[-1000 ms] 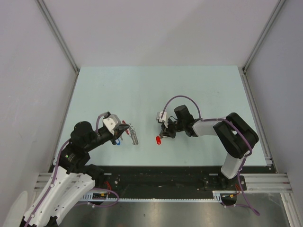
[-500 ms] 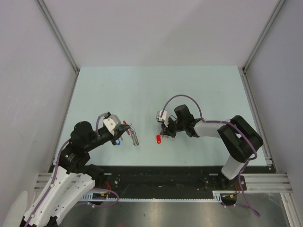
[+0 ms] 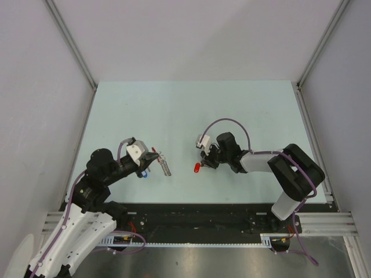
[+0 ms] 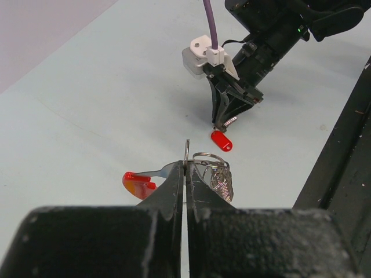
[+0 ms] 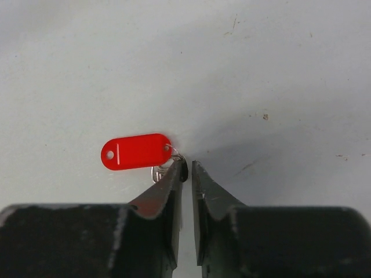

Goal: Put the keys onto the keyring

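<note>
My left gripper (image 3: 153, 156) is shut on the keyring (image 4: 215, 172), pinching its thin wire loop well above the table. The grey chain strip (image 3: 166, 167) hangs to the right of the jaws and the red band (image 4: 138, 184) to the left. A blue-headed key (image 3: 145, 172) hangs by the left gripper. My right gripper (image 3: 207, 163) is nearly closed, with only a thin gap showing, on a small silvery key (image 5: 156, 172). A red oval tag (image 5: 137, 152) hangs from that key on a small ring. The tag also shows in the top view (image 3: 197, 168) and the left wrist view (image 4: 221, 140).
The pale green table (image 3: 191, 110) is walled by grey panels on three sides. A black rail (image 3: 197, 217) runs along the near edge, by the arm bases. The two grippers face each other, a short gap apart.
My right gripper has shifted slightly right and the red tag has moved with it. The left gripper and the keyring have barely moved.
</note>
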